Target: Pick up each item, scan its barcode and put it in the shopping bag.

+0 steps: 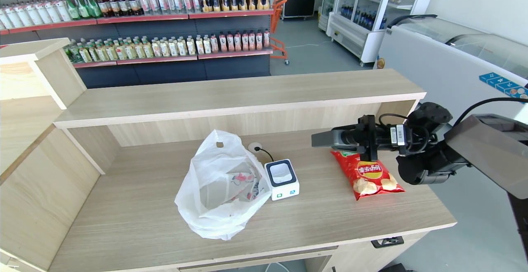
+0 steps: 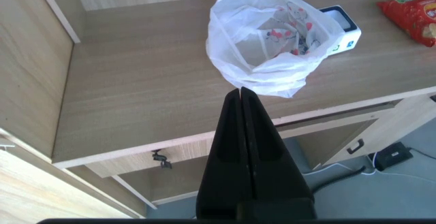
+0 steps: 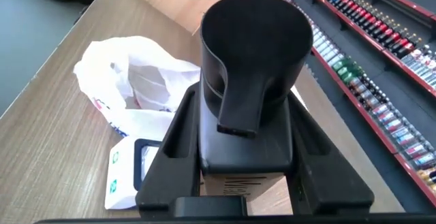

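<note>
A red bag of chips (image 1: 369,175) lies flat on the right part of the wooden counter (image 1: 136,206). My right gripper (image 1: 317,139) hovers well above the chips' far end and points toward the middle of the counter. A white barcode scanner (image 1: 281,178) stands at the centre, window up. Beside it on the left sits the white plastic shopping bag (image 1: 220,185), mouth open, with something red-printed (image 2: 286,30) inside. My left gripper (image 2: 240,93) is shut and empty, out past the counter's front edge, short of the shopping bag (image 2: 266,40). The scanner (image 3: 129,173) and bag (image 3: 136,81) lie beyond the right wrist.
A raised wooden ledge (image 1: 239,94) walls the back of the counter and a side panel (image 1: 37,189) closes its left end. The scanner's cable runs to a hole (image 1: 255,146) behind it. Bare counter lies left of the bag and along the front.
</note>
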Controlling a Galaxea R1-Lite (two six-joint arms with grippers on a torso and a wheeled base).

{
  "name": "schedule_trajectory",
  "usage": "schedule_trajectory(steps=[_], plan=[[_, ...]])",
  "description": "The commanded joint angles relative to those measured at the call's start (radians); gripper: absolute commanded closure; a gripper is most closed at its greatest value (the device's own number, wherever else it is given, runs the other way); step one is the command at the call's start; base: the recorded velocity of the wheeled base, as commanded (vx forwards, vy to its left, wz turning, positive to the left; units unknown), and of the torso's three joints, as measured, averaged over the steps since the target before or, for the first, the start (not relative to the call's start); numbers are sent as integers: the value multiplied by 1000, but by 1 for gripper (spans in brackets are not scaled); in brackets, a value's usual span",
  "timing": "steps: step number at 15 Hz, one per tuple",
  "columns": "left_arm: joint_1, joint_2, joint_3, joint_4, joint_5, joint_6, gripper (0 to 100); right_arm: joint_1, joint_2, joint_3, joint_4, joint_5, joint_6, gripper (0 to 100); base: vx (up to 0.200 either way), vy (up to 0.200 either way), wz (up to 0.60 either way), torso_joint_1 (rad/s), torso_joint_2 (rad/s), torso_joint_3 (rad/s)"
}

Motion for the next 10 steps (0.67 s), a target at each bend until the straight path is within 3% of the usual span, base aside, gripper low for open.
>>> schedule_trajectory(steps=[1, 10], plan=[[0, 0, 0, 0, 0, 0, 100, 2, 24, 0, -1, 42, -2, 100, 0, 0, 0, 0, 0, 0], [0, 0, 0, 0, 0, 0, 100, 108, 119, -4, -1, 42, -8, 100, 0, 0, 0, 0, 0, 0]])
